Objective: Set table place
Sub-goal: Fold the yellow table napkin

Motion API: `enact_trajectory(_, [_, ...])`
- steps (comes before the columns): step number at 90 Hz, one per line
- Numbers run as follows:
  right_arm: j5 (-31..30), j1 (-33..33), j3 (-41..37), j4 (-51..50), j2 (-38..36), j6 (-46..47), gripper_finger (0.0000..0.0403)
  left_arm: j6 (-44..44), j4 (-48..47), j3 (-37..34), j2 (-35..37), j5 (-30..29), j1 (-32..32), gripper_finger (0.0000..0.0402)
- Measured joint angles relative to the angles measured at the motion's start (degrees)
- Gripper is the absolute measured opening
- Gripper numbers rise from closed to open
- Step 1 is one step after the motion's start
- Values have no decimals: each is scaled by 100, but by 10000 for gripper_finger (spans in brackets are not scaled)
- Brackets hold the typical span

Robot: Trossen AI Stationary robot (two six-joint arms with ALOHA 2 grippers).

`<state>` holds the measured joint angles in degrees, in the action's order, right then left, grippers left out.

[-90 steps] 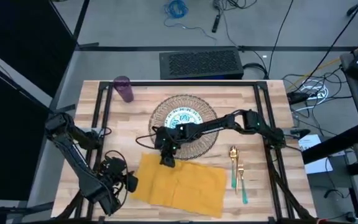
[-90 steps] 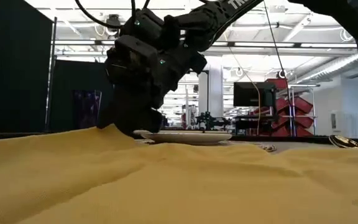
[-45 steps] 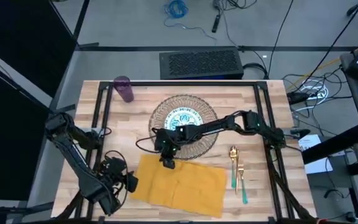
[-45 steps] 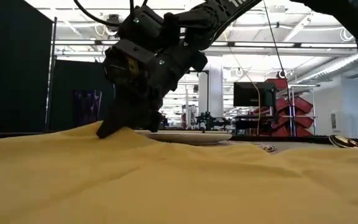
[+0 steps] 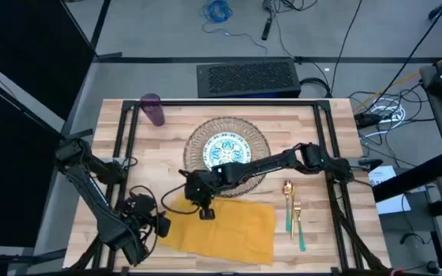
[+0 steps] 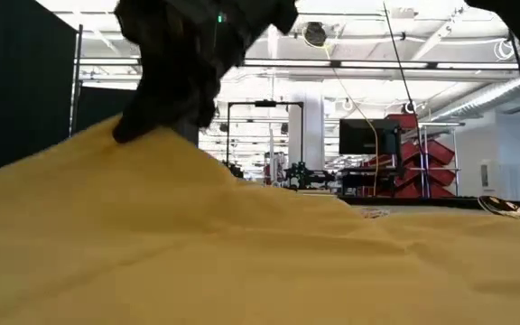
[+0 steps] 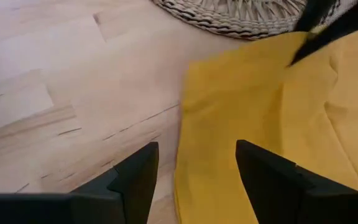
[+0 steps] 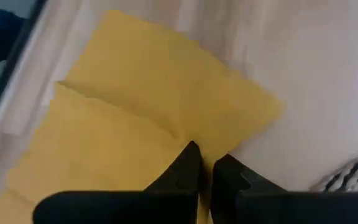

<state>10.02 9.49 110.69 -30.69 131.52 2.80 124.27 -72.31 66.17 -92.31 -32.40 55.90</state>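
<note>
Mustard napkin at near edge of table, just in front of woven mat, far-left corner lifted. Pinched there by right gripper, fingers pressed together on cloth. Best to pull low and slow, keep fold flat, avoid dragging into fork. Left gripper spread, idle beside napkin's left edge.

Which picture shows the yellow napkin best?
The high view: the whole yellow napkin lies on the table, with the right gripper pinching its far edge. The low view shows only a lifted yellow hump. The wrist views show parts of it, a corner and folds.
</note>
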Motion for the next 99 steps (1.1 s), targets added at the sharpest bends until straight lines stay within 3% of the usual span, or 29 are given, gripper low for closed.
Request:
enact_trajectory(20, [48, -194, -205, -544, 57, 130, 0, -2, 4, 0, 0, 1, 0, 201])
enact_trajectory(35, [107, -454, -484, -28, 59, 138, 0, 0, 46, 0, 0, -39, 0, 201])
enact_trajectory(53, [671, -754, -713, 86, 63, 403, 0, -6, 223, 0, 0, -92, 16, 201])
enact_trajectory(68, [1294, -496, -771, -149, 63, 585, 5, -2, 297, 0, 0, -92, 98, 201])
enact_trajectory(84, [1269, -249, -695, -200, 40, 405, 48, -3, 216, 0, 0, -96, 107, 201])
enact_trajectory(99, [1242, -241, -626, -371, 28, 359, 120, -1, 232, 0, 0, -124, 109, 201])
